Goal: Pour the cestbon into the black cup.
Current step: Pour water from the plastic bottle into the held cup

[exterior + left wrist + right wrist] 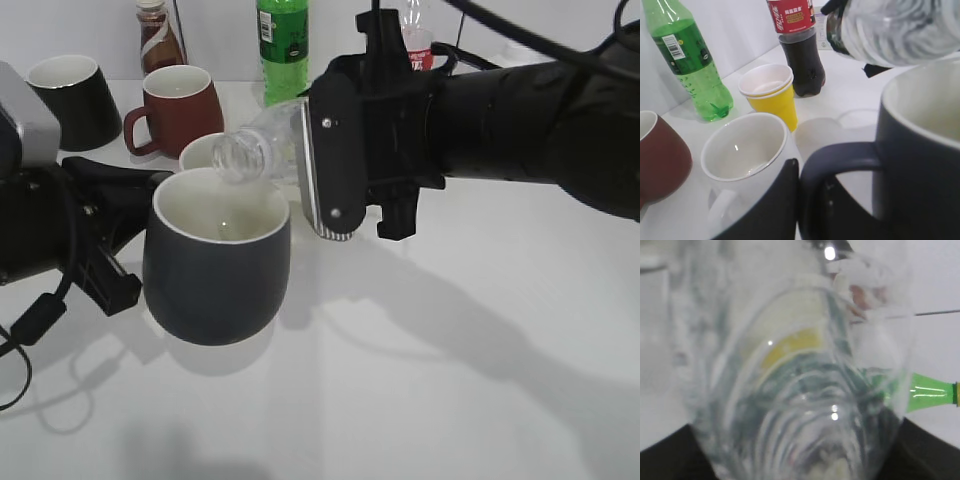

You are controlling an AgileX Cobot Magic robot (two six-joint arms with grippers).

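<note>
The black cup [215,270], matte charcoal with a white inside, is held up off the table, left of centre. My left gripper [115,245] is shut on its loop handle [840,155], one finger outside the loop and one inside. My right gripper [335,170] is shut on the cestbon [262,140], a clear bottle held tilted with its open mouth just over the cup's far rim. In the left wrist view the bottle's body [895,30] hangs above the cup [920,165]. In the right wrist view the bottle [800,390] fills the frame. The cup's inside looks nearly dry.
A white mug [203,150] stands right behind the black cup. A reddish-brown mug [180,110], a glossy black mug [70,100], a green bottle [283,45], a cola bottle [800,45] and stacked yellow paper cups [770,92] stand at the back.
</note>
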